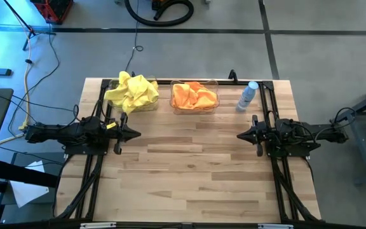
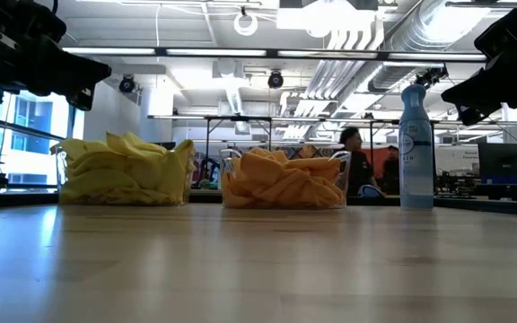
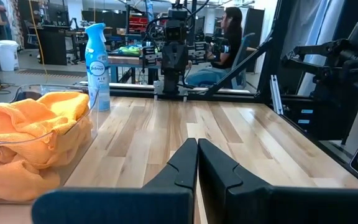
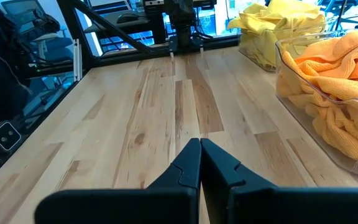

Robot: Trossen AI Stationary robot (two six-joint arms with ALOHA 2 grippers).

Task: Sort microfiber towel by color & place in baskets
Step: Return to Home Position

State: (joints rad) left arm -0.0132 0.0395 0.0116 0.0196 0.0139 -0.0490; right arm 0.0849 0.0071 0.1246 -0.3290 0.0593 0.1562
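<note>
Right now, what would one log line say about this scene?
yellow towels: in left basket | orange towels: in right basket | left fingers: shut, empty | right fingers: shut, empty

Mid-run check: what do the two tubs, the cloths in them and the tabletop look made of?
Left basket and right basket: likely clear glossy plastic; contents show through the walls. Yellow towels and orange towels: soft matte fabric, bunched in folds. Table: pale wood planks, visible grain, slight sheen; possibly laminate.
</note>
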